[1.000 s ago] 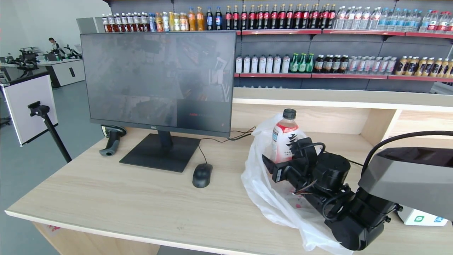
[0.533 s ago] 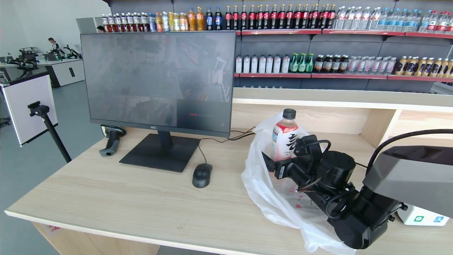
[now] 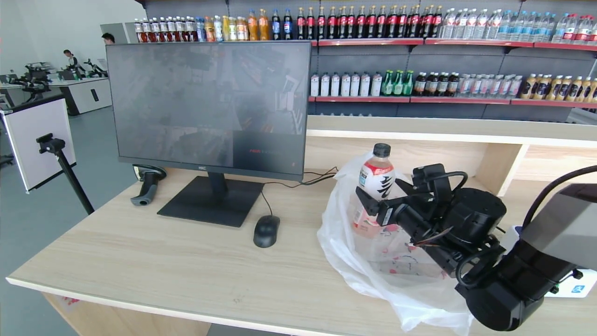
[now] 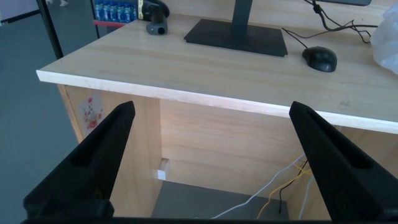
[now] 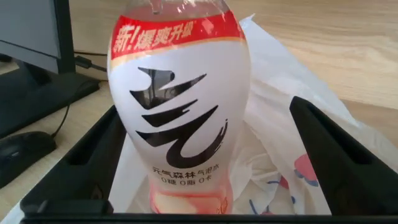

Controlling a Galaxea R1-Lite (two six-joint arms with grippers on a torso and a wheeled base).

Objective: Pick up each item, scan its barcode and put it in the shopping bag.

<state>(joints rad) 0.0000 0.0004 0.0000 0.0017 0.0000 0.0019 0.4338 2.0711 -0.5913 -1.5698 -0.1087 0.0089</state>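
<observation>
A pink drink bottle (image 3: 376,179) with a black cap and white label stands upright inside the white plastic shopping bag (image 3: 359,261) on the right of the wooden counter. My right gripper (image 3: 380,195) is open beside the bottle, at label height on its right. In the right wrist view the bottle (image 5: 180,124) stands just beyond the spread fingers of that gripper (image 5: 205,109), with the bag (image 5: 292,149) under and behind it. My left gripper (image 4: 211,106) is open and holds nothing, low in front of the counter's front edge (image 4: 205,96).
A monitor (image 3: 210,107) stands at the back left of the counter, with a mouse (image 3: 267,230) in front of it and a handheld scanner (image 3: 147,184) at its left. A white box (image 3: 571,284) lies at the far right. Drink shelves line the back wall.
My right arm has risen a little and its gripper has opened wider, still close by the bottle. The bottle stays upright in the bag, and more of its lower part shows now.
</observation>
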